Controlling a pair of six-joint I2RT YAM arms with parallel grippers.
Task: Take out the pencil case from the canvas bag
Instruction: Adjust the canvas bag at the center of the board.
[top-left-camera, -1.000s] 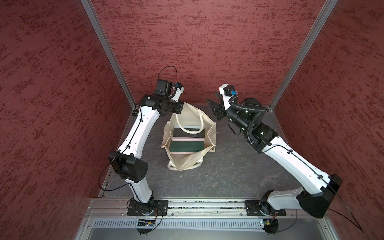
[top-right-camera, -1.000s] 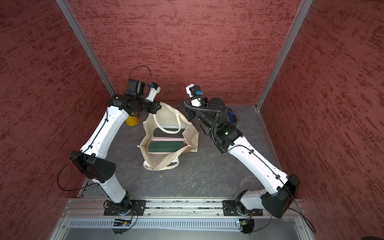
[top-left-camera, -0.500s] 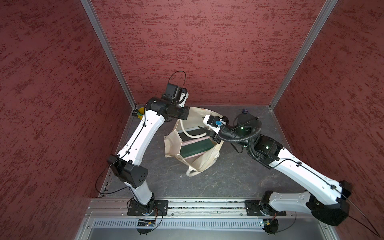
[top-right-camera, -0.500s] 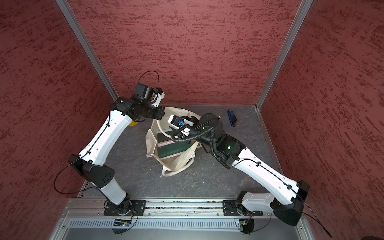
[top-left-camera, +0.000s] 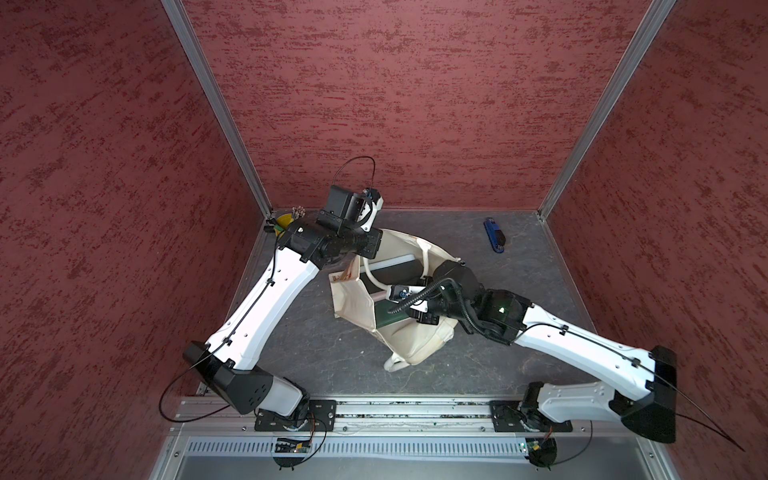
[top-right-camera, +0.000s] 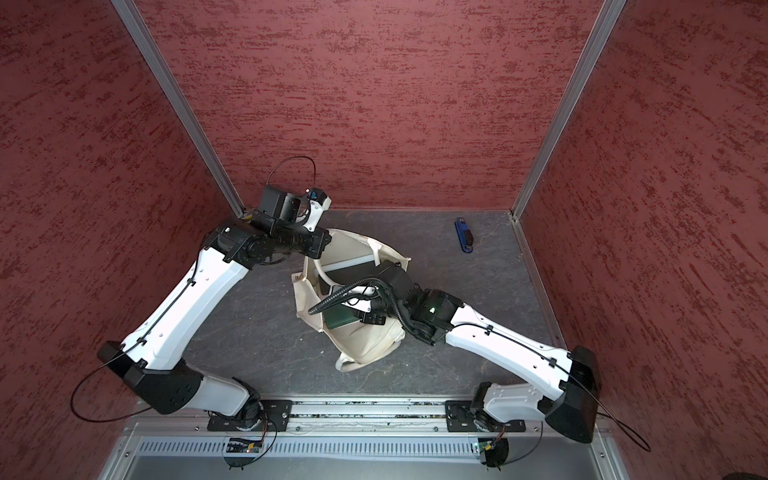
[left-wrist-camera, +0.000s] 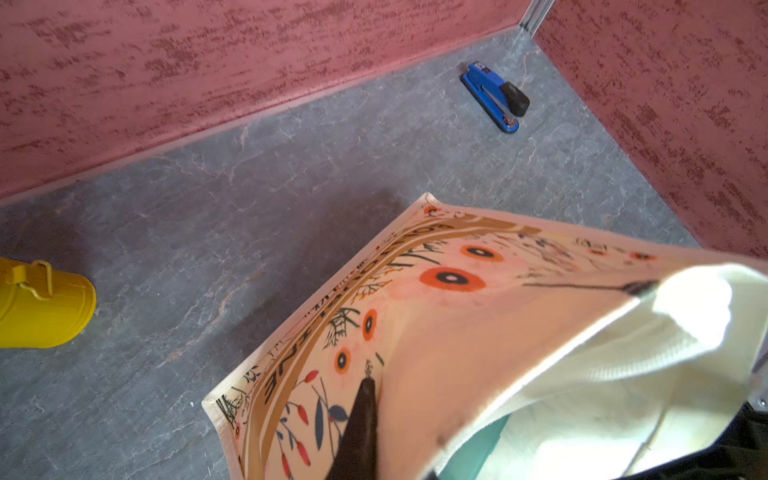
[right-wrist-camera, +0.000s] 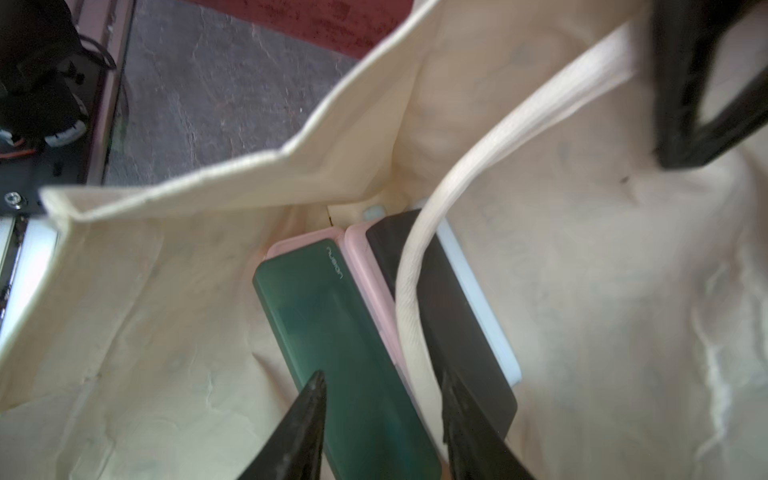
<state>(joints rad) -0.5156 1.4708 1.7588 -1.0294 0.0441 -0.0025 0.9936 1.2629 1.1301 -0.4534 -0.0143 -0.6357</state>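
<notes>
The cream canvas bag (top-left-camera: 415, 345) stands open mid-floor; its floral printed face (left-wrist-camera: 436, 299) shows in the left wrist view. My left gripper (left-wrist-camera: 374, 386) is shut on that face's rim, with one dark finger outside and the other hidden inside. Within the bag lies the pencil case (right-wrist-camera: 332, 316), green-lidded on a pink base, also visible in both top views (top-right-camera: 340, 320). My right gripper (right-wrist-camera: 381, 378) is down in the bag's mouth, open, with its tips straddling the near end of the pencil case. A black-lidded white box (right-wrist-camera: 453, 324) lies beside it, crossed by a white handle (right-wrist-camera: 436, 232).
A blue stapler (top-left-camera: 493, 235) lies on the grey floor near the back right corner. A small yellow bucket (left-wrist-camera: 41, 307) stands at the back left corner, behind my left arm. Red walls close three sides, and the arm rail (top-left-camera: 415, 411) runs along the front.
My right arm swung down from behind the bag into its mouth, over the green case. My left gripper pulled the rim toward the front. The bag shifted and tilted.
</notes>
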